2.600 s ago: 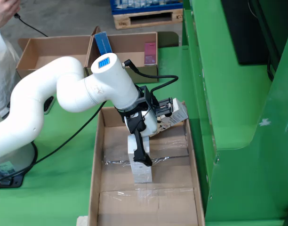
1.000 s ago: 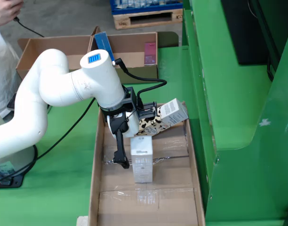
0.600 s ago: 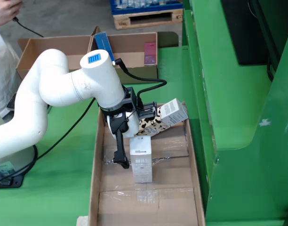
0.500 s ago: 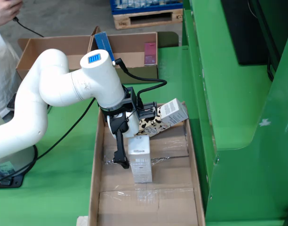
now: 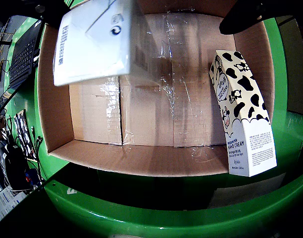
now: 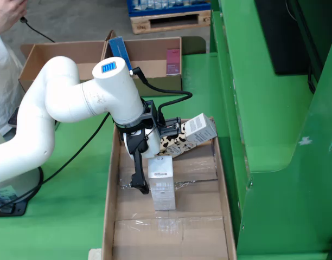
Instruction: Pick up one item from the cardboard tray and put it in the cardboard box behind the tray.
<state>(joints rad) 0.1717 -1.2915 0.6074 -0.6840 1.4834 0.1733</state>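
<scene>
Hand (image 6: 147, 179) open, not holding the white box (image 6: 161, 181), which stands in the cardboard tray (image 6: 110, 179) at frame centre in the side view. Cow-patterned carton (image 5: 240, 111) leaning at right. Risking slipping or swinging, being gripped apparently on one edge only.

The white arm (image 6: 57, 116) bends downward, its claw (image 6: 155, 179) open (fingers wide apart), holding nothing.

My gripper-riding view staring close down into the long brown cardboard tray (image 5: 141, 161), my fixed side view high, farther back, sharing that tray (image 6: 108, 216).
</scene>
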